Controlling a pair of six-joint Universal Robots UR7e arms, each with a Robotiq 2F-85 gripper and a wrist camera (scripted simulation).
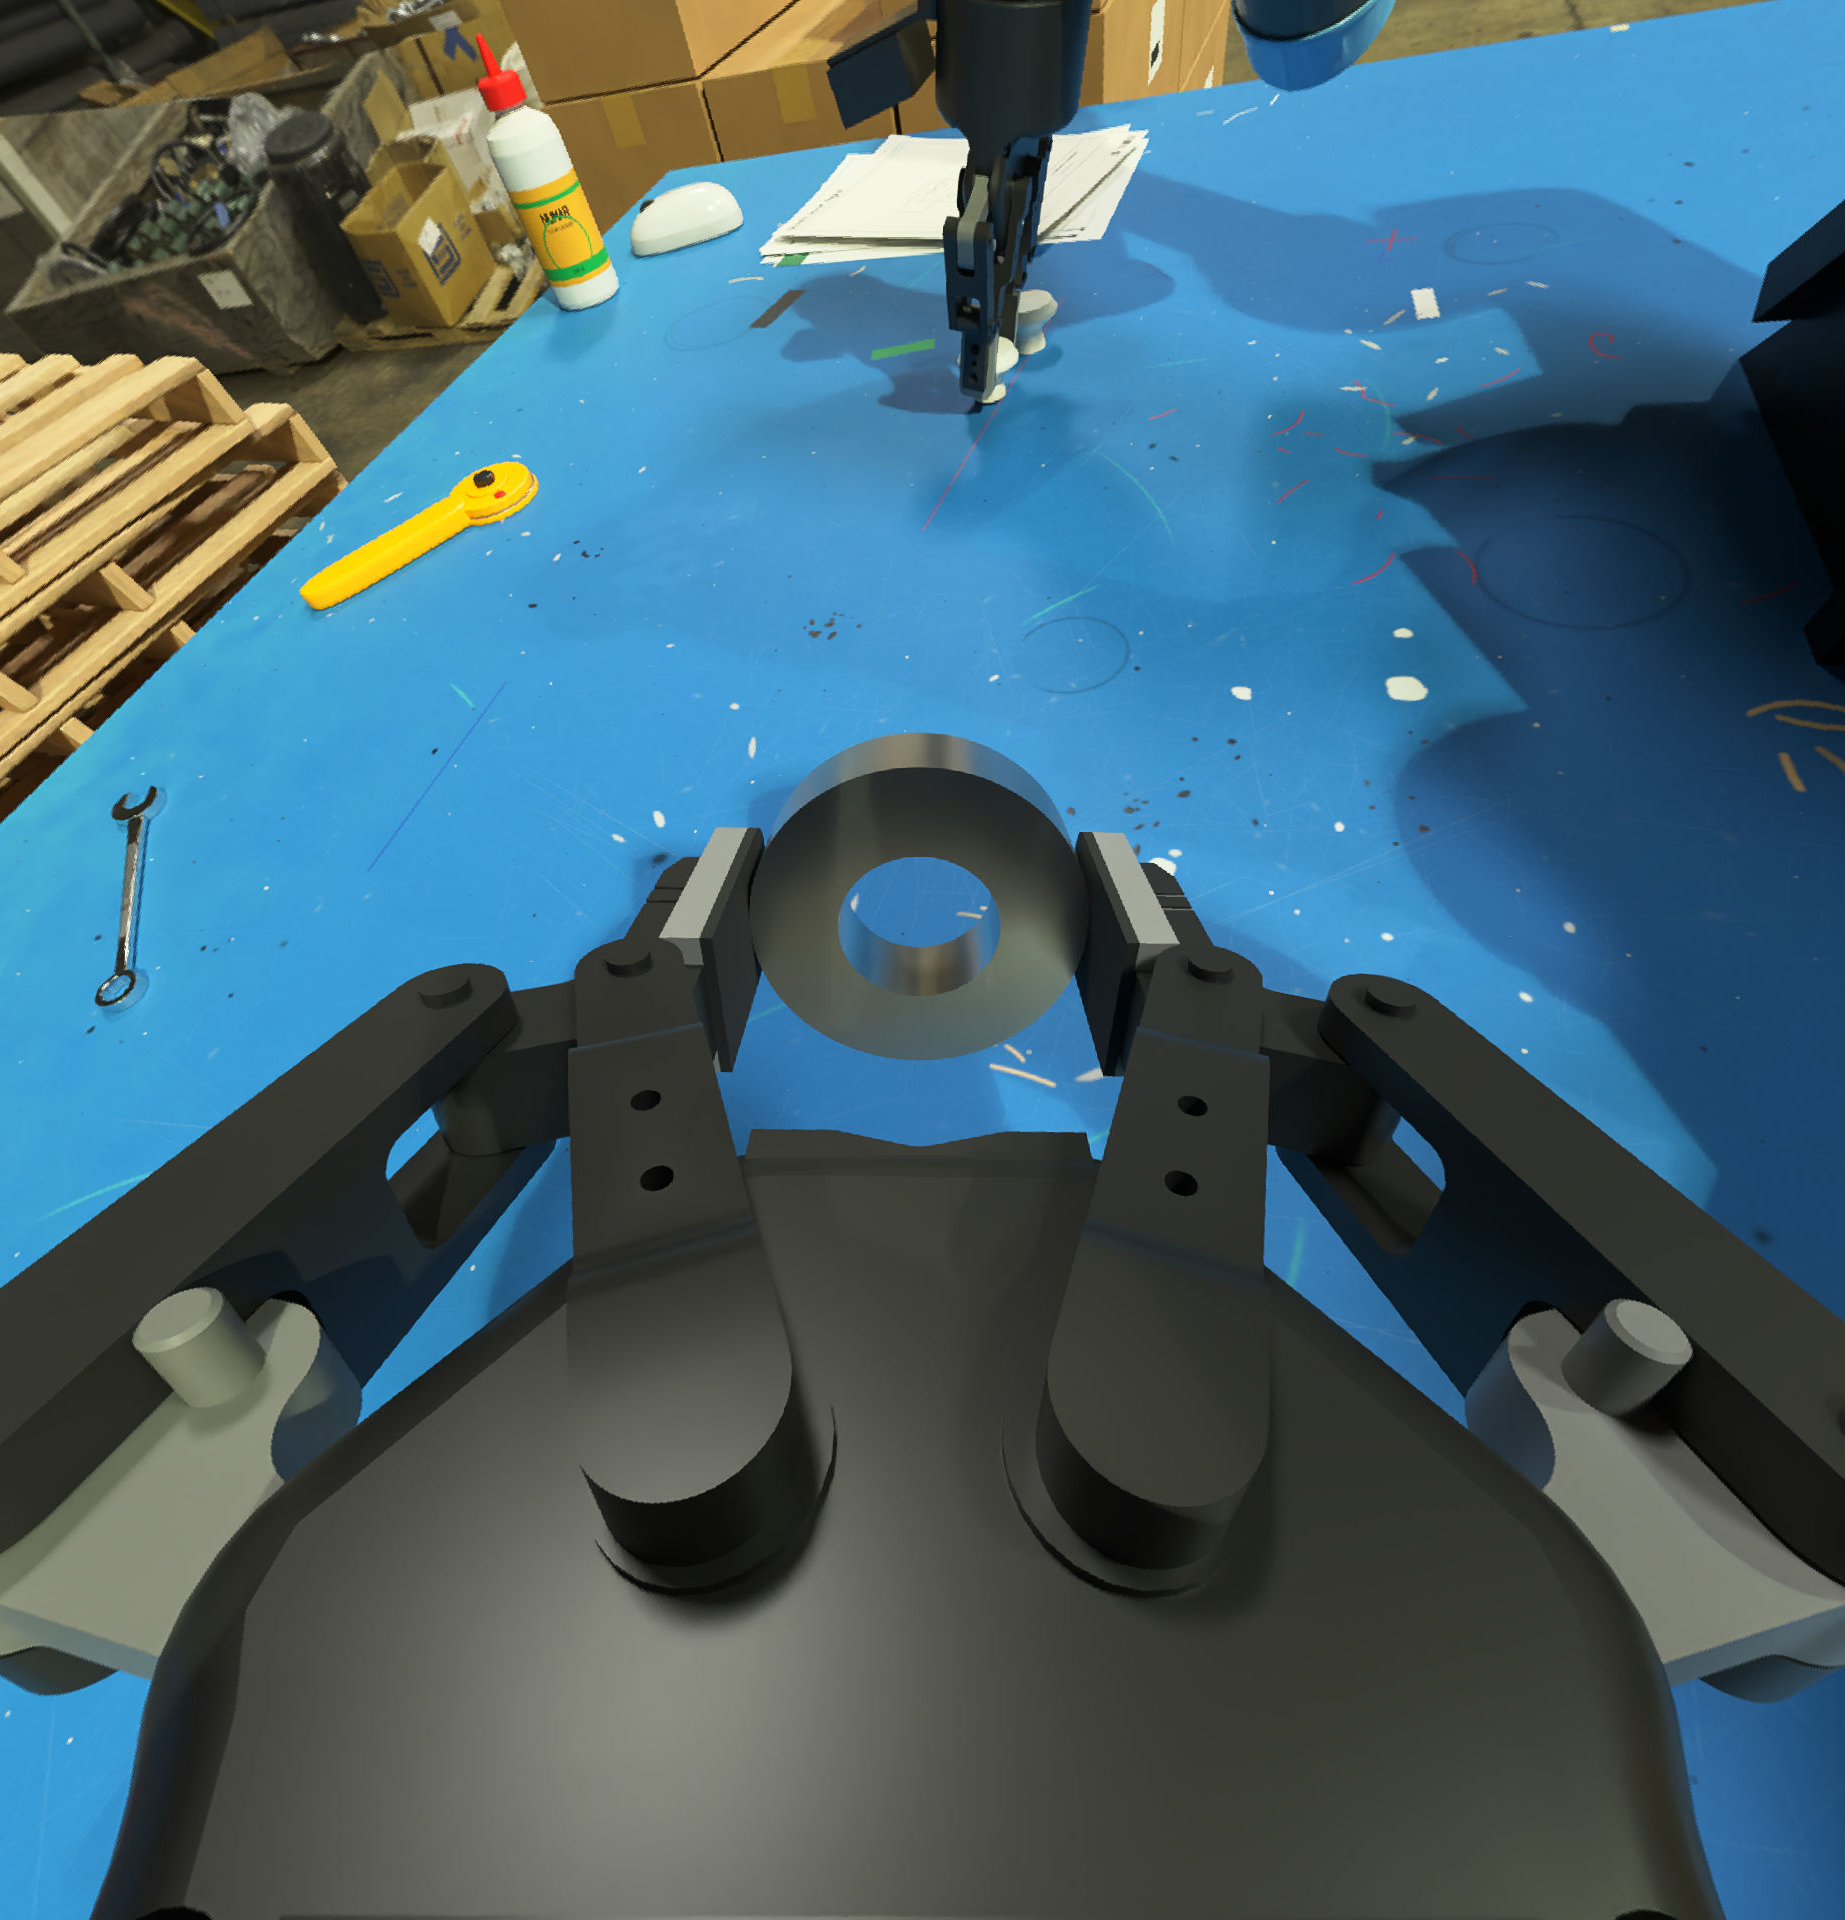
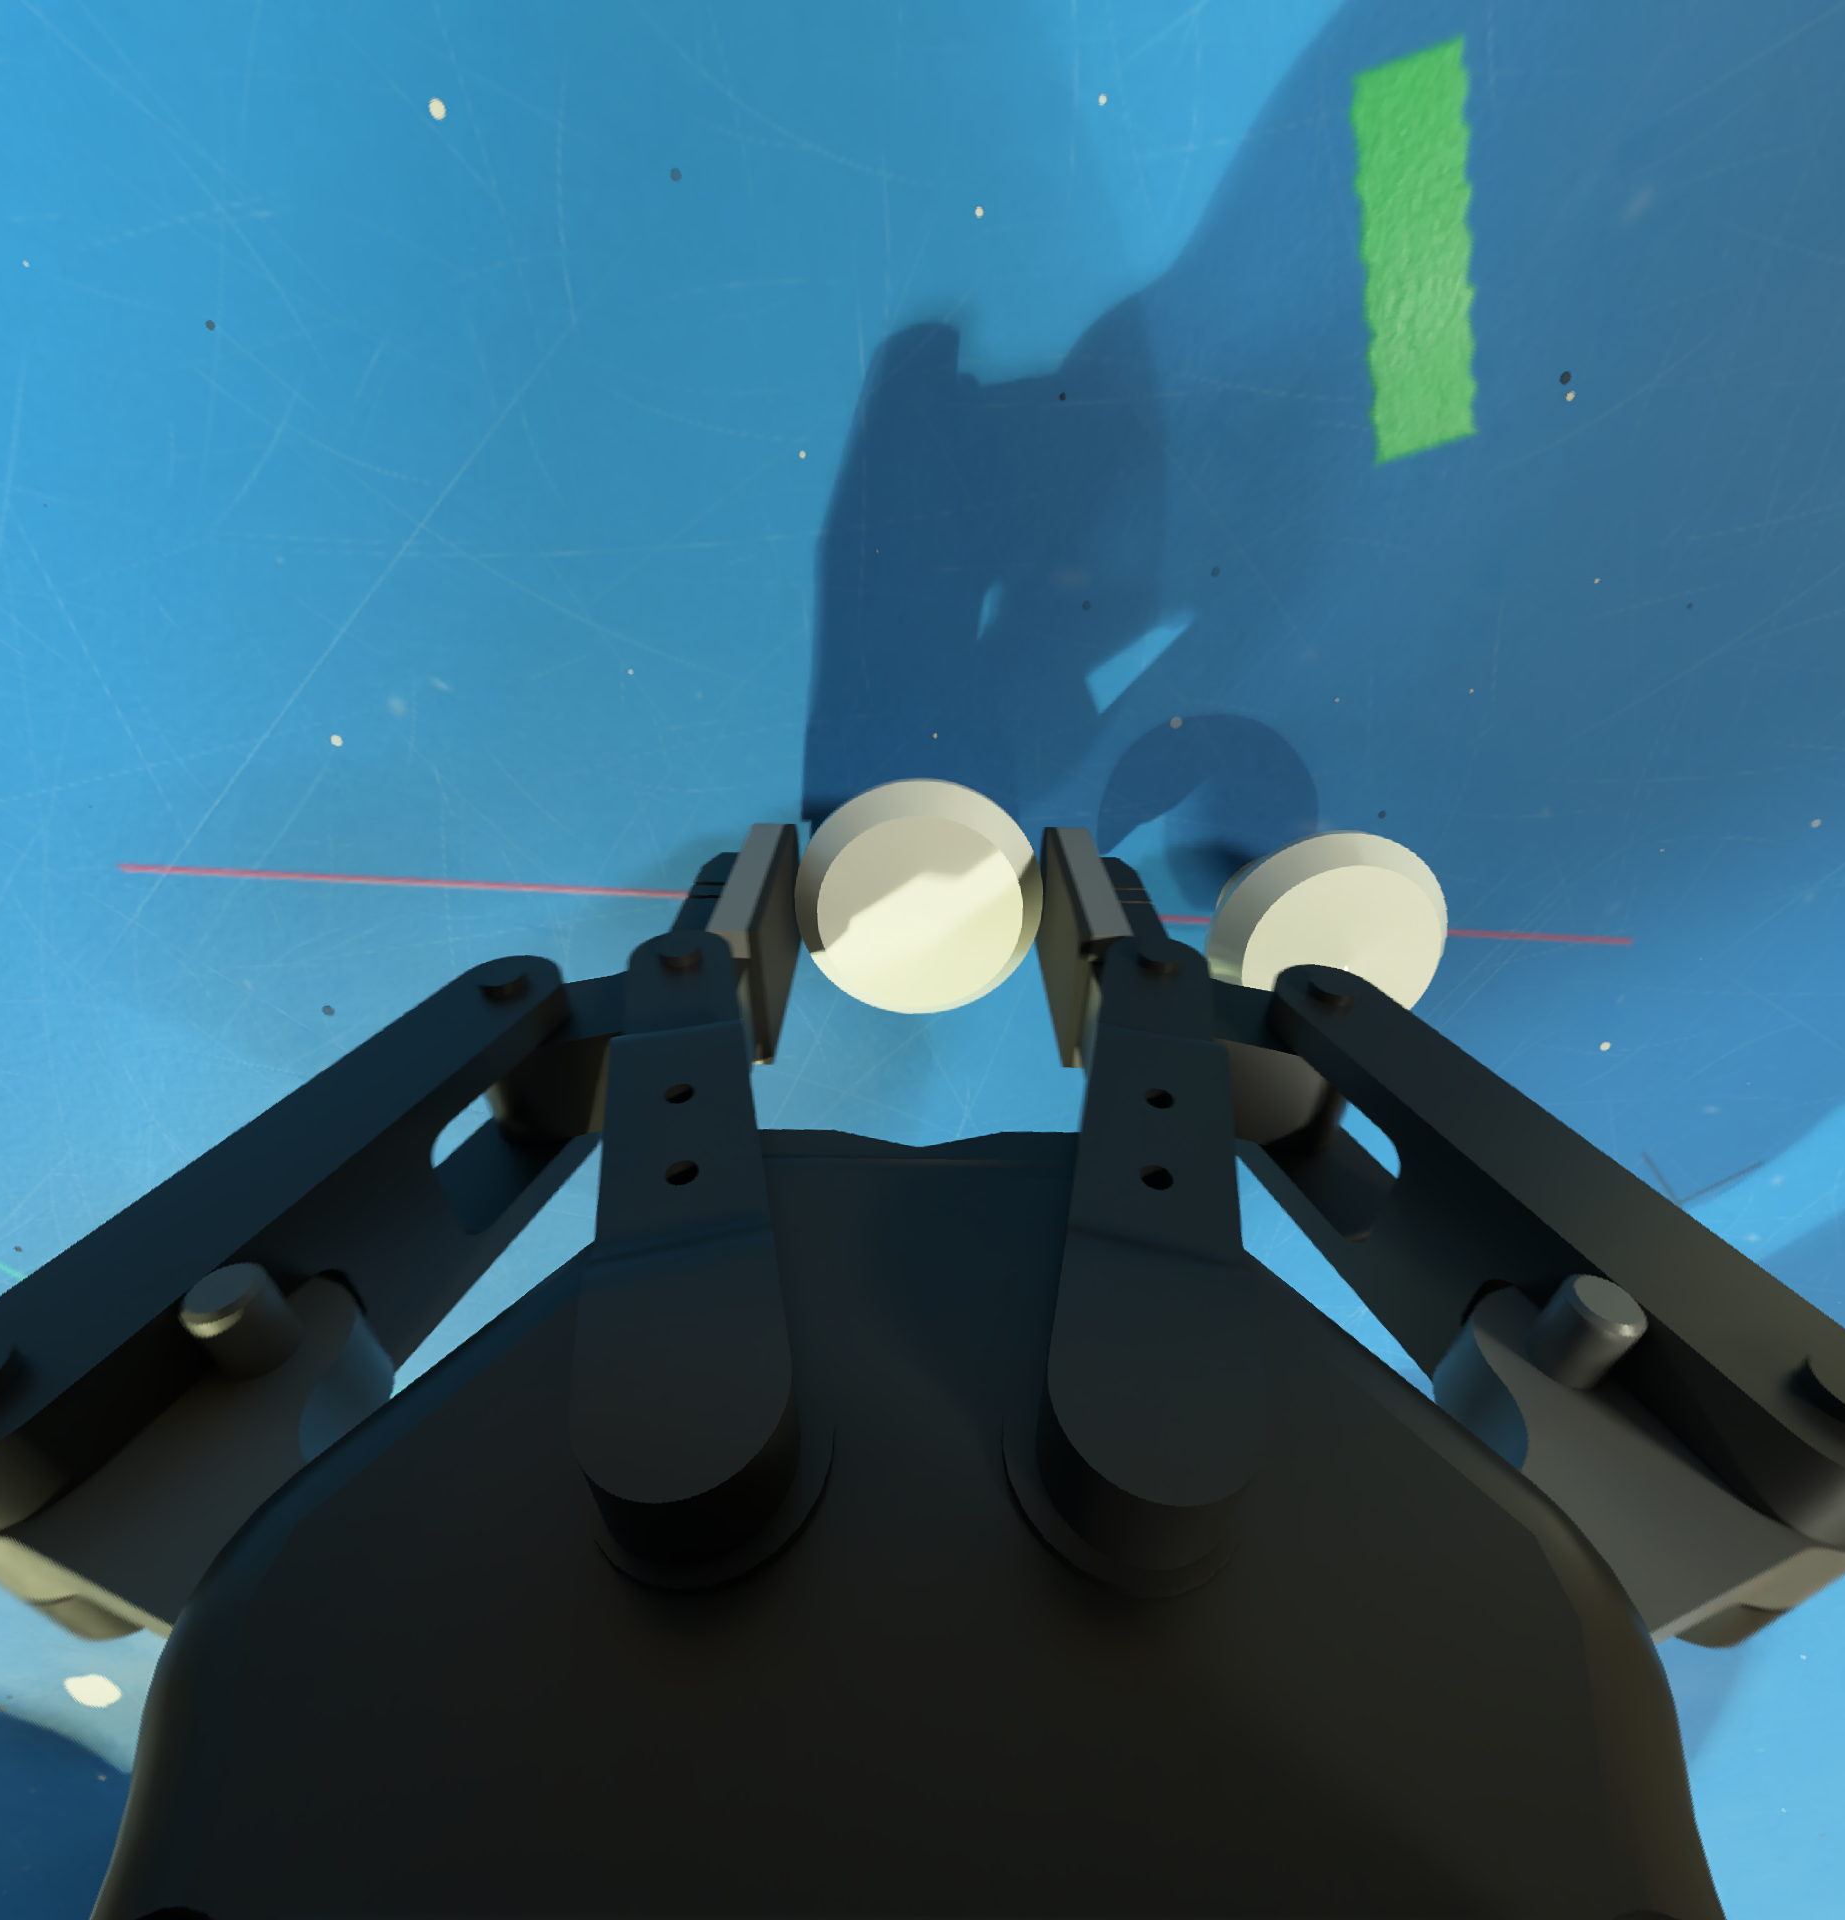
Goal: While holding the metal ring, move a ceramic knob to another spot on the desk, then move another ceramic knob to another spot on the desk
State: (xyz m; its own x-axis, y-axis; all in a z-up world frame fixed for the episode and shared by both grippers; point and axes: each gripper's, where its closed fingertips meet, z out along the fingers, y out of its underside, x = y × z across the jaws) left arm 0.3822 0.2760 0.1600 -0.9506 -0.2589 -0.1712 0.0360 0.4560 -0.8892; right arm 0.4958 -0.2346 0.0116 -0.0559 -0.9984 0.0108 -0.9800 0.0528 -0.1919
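My left gripper (image 1: 918,862) is shut on the grey metal ring (image 1: 1043,935), pads on its two sides, and holds it above the blue desk (image 1: 689,675). My right gripper (image 2: 918,862) points down at the desk, its pads closed against the sides of a white ceramic knob (image 2: 918,914). A second ceramic knob (image 2: 1323,914) stands just to its right, partly behind a finger link. In the left wrist view the right gripper (image 1: 985,390) is far across the desk, with the second knob (image 1: 1037,312) beside it.
A yellow rotary cutter (image 1: 419,535) and a small wrench (image 1: 128,894) lie on the desk's left side. A glue bottle (image 1: 549,197), a white mouse (image 1: 686,216) and a paper stack (image 1: 897,197) sit at the far edge. A dark box (image 1: 1822,416) stands right. Green tape (image 2: 1417,249) marks the desk.
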